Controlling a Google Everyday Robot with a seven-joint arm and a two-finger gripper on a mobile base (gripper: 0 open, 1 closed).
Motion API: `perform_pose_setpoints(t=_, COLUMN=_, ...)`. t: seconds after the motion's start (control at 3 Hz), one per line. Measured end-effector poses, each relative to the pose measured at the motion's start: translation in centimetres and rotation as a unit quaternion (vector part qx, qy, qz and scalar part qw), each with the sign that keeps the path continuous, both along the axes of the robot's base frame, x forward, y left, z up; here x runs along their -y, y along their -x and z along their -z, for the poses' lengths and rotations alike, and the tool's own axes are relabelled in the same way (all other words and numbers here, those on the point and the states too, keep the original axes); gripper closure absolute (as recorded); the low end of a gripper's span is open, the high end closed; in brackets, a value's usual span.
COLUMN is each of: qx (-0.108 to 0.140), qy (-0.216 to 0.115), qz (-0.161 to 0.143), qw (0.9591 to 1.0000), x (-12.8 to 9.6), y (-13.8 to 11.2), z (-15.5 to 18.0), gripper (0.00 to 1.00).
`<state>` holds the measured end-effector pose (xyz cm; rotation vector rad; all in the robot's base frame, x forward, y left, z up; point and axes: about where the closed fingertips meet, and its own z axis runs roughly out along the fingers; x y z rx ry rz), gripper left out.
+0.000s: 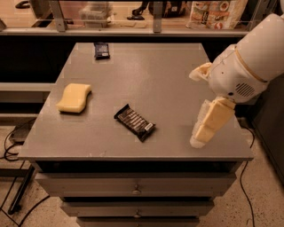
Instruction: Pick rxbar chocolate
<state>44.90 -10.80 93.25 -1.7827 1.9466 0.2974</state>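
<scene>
The rxbar chocolate [135, 122] is a long, flat, dark wrapped bar with pale lettering and a white patch at its near-right end. It lies at an angle on the grey table [151, 75], towards the front middle. My gripper [195, 107] hangs over the table's right side, to the right of the bar and well apart from it. Its cream fingers [209, 122] are spread open with nothing between them. The white arm [253, 57] comes in from the upper right.
A yellow wavy sponge [73, 97] lies at the table's left. A small dark squarish packet [101, 50] lies at the far edge. Drawers [133, 190] sit under the tabletop. A shelf with packaged goods [213, 13] runs behind. Cables [13, 137] lie on the floor at left.
</scene>
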Motion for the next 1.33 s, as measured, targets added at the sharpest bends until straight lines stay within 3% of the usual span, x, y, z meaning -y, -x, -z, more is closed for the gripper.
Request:
perform_pose_setpoints(t=0.33, qx=-0.004, qy=-0.003, qz=0.005, qw=1.0000, x=-0.6, y=-0.4, z=0.6, gripper=0.00)
perform_pose_setpoints(t=1.0, qx=-0.002, qy=-0.041, qz=-0.017, qw=0.9990, x=-6.3, y=-2.8, z=3.6, gripper=0.00)
perform_pose_setpoints(t=1.33, qx=-0.014, qy=-0.057, qz=-0.028, qw=0.9979, x=-8.7, y=-3.8, z=5.6, gripper=0.00)
